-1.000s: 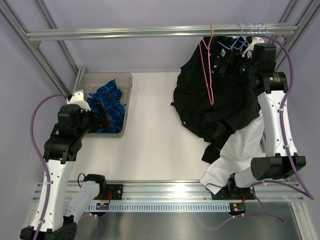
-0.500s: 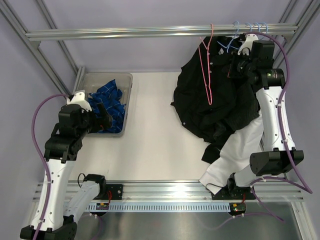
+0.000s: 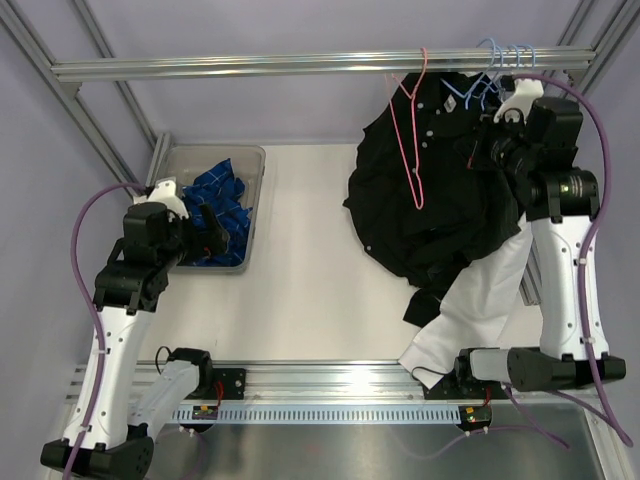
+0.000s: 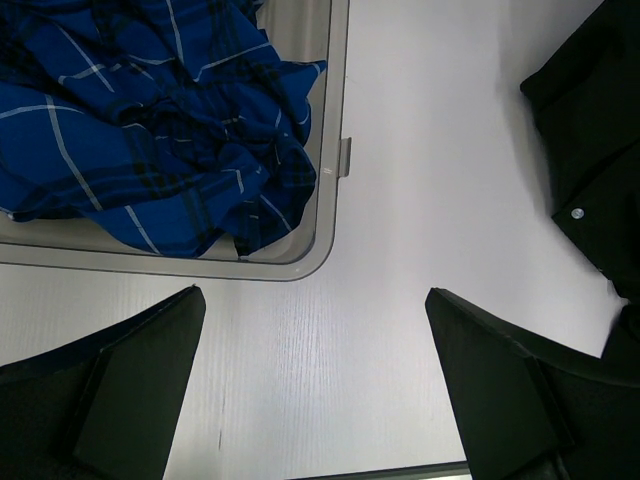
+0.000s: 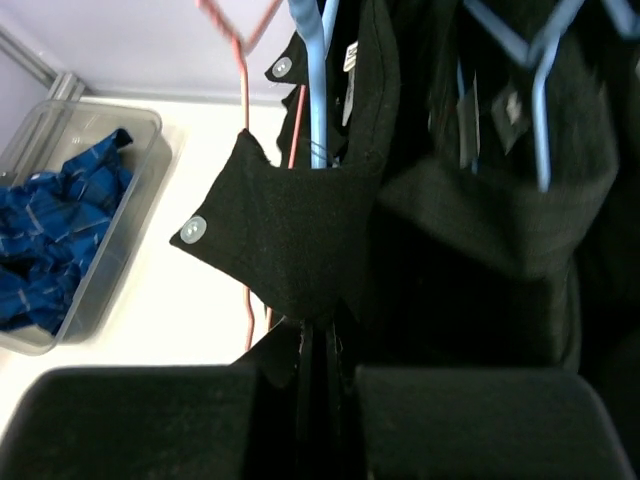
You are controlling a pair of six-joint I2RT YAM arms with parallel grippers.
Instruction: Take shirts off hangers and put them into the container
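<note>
Right end effector (image 5: 320,345) pinches black shirt (image 5: 290,240)

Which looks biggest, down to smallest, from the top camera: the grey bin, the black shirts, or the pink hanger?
1. black shirts
2. grey bin
3. pink hanger: long but thin, and hanging nearer the camera, so flattered.

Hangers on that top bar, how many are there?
5, I think: one pink-red hanger hangs in front of the black shirts, and about four light blue hangers are bunched to its right, inside the shirts. Their hooks overlap, so some may be hidden.
</note>
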